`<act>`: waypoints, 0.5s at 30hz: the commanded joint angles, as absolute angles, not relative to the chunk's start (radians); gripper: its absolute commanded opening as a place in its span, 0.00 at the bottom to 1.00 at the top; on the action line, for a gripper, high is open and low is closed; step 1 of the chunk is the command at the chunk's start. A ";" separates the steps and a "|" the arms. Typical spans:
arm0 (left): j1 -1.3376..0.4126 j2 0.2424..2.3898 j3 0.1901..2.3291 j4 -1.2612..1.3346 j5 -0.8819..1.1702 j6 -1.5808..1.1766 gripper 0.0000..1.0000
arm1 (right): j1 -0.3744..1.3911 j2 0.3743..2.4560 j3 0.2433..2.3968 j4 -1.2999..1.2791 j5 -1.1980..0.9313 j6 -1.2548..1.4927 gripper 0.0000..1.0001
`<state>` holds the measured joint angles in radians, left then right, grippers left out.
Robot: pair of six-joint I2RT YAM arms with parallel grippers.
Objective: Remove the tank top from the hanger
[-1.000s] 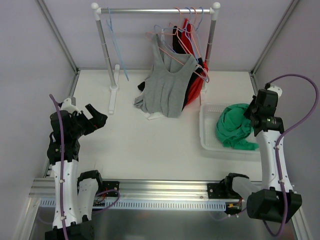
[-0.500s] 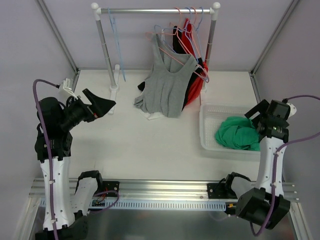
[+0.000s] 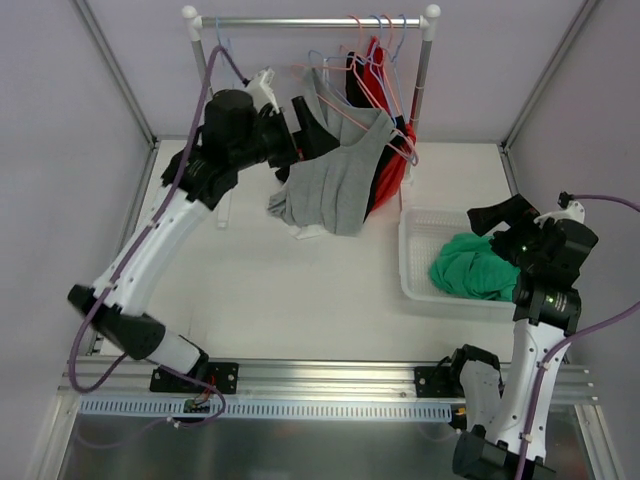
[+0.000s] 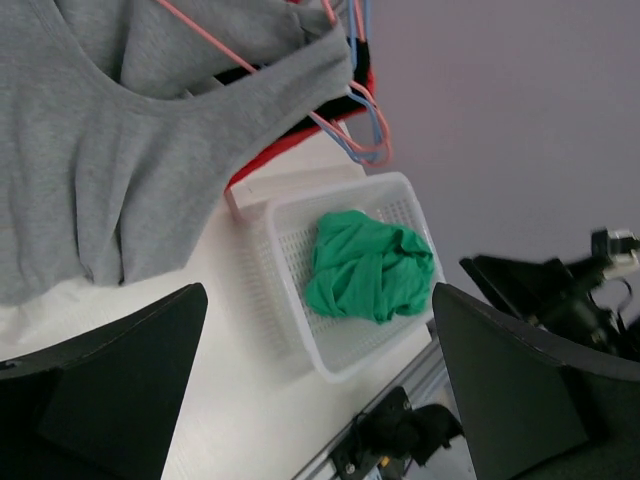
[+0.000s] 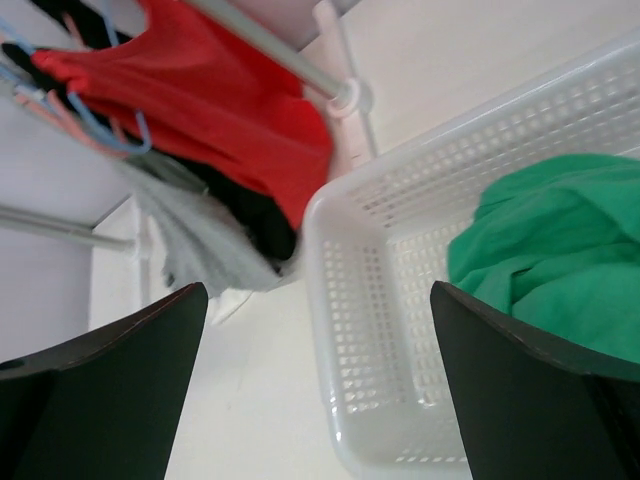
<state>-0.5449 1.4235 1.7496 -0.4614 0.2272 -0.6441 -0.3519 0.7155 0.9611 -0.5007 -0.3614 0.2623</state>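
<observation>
The grey tank top (image 3: 335,180) hangs on a pink hanger (image 3: 352,92) from the rack's rail, in front of red and black garments. My left gripper (image 3: 312,122) is raised to the tank top's left shoulder strap, open. In the left wrist view the grey tank top (image 4: 100,150) and the pink hanger wire (image 4: 215,45) fill the upper left, and nothing lies between the spread fingers of the left gripper (image 4: 315,400). My right gripper (image 3: 497,225) hovers open at the basket's right side, empty; the right wrist view shows its wide gap (image 5: 315,400).
A white basket (image 3: 415,285) at the right holds a crumpled green garment (image 3: 475,268). The rack's rail (image 3: 300,20) carries several more hangers and a red garment (image 3: 390,165). The rack's left post (image 3: 212,100) stands just behind my left arm.
My left arm has swung from the near left up to the tank top on the rack. My right gripper opened and let go of the green garment, which now lies in the basket.
</observation>
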 commanded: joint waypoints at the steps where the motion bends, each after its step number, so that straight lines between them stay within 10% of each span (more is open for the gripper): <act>1: -0.560 1.602 1.922 -0.408 0.170 -0.690 0.99 | -0.350 0.631 0.908 -0.431 -0.540 0.340 1.00; 15: -0.564 2.006 2.372 -0.275 0.041 -0.784 0.66 | -0.330 0.574 0.916 -0.430 -0.676 0.330 1.00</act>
<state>-0.5514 1.9865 2.3249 -0.3660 0.0860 -0.7464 -0.3367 0.5644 0.8619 -0.4606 -0.6151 0.3321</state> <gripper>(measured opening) 0.664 0.993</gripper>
